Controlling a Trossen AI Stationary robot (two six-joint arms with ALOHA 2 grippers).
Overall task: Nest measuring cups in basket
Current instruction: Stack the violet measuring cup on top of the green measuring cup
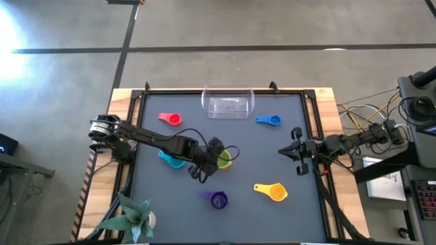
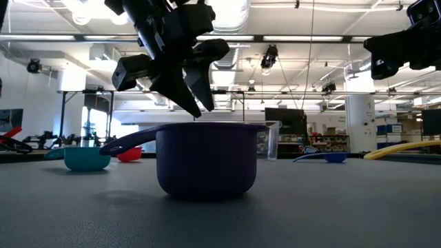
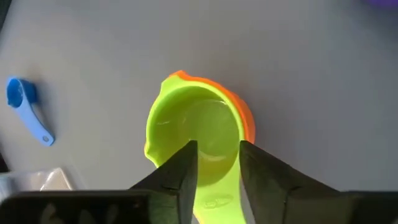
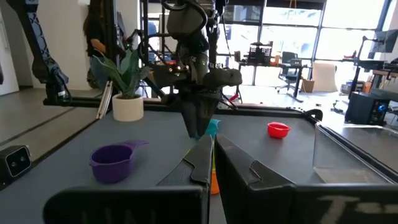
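The landmark was the clear plastic rectangular basket (image 1: 227, 104), which stood empty at the far edge of the dark grey table (image 1: 286, 160). The left gripper (image 3: 217, 168) hung over the middle of the table, well in front of the basket, above a green round plastic measuring cup (image 3: 189, 134) that sat nested inside an orange plastic cup (image 3: 244, 115). Its two fingers stood a little apart in the air above the green cup, clear of its flat handle. The right gripper (image 1: 294, 151) waited with its fingers together, in front of the basket and off to the right.

The other cups lay loose: red (image 1: 170, 119) and blue (image 1: 270, 120) just beside the basket on either side, light blue (image 1: 172, 160) left of the nested pair, purple (image 1: 218, 199) and yellow (image 1: 274, 192) farthest from the basket.

These scoops looked light, stiff and smooth, so probably slippery and quick to skid or tip. The short flat handle seemed the surest hold; the thin rim would likely serve second best.
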